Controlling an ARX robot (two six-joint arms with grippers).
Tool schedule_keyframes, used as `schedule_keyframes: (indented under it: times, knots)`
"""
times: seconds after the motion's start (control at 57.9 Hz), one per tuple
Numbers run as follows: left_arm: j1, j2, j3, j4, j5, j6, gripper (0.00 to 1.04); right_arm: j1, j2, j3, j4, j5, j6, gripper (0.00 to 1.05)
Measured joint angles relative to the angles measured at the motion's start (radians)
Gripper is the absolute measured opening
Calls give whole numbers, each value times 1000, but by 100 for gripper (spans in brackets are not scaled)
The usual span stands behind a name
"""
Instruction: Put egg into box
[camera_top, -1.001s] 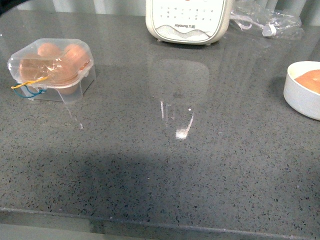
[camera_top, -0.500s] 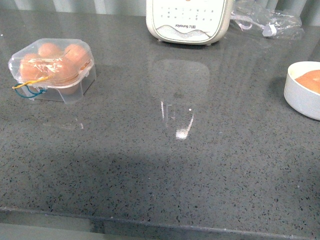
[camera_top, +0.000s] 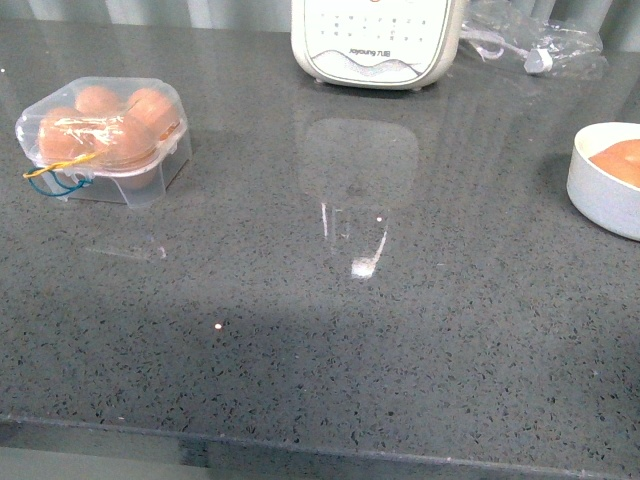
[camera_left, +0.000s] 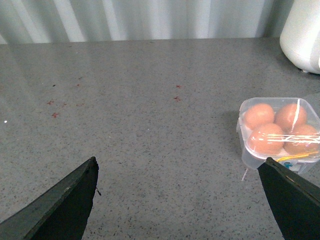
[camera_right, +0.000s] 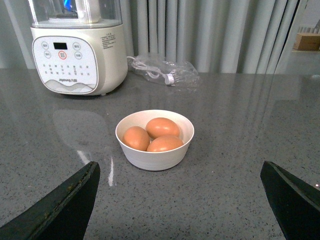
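The clear plastic box (camera_top: 105, 140) sits at the table's far left with its lid shut, a blue-and-yellow wire tie (camera_top: 55, 175) on its front, and several brown eggs inside. It also shows in the left wrist view (camera_left: 280, 131). A white bowl (camera_right: 155, 140) at the right holds three brown eggs (camera_right: 162, 127); in the front view only its edge (camera_top: 603, 185) shows. My left gripper (camera_left: 180, 200) is open and empty, short of the box. My right gripper (camera_right: 180, 200) is open and empty, short of the bowl. Neither arm shows in the front view.
A cream Joyoung blender base (camera_top: 375, 40) stands at the back centre and also shows in the right wrist view (camera_right: 77, 55). A clear plastic bag with a cord (camera_top: 535, 45) lies at the back right. The dark speckled table's front edge (camera_top: 320, 445) runs across the bottom.
The egg box has barely moved. The shadow over the table's front has shifted slightly. Nothing was taken hold of or let go.
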Motion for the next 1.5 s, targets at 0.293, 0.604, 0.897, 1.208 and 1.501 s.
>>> schedule_keyframes:
  times: [0.293,0.604,0.897,1.208,1.501]
  knots:
    - [22,24,-42,98,52,-33,92,0,0,0,0,-1,0,97]
    - [-215,-215,-270,217,-150,-215,30,0,0,0,0,-1,0,97]
    - [-358,-369,-344,139,-288,-229,4,0,0,0,0,-1,0,97]
    - [-478,-489,-383,59,-420,-229,4,0,0,0,0,-1,0,97]
    - [-563,-592,-403,14,-485,-231,4,0,0,0,0,-1,0,97]
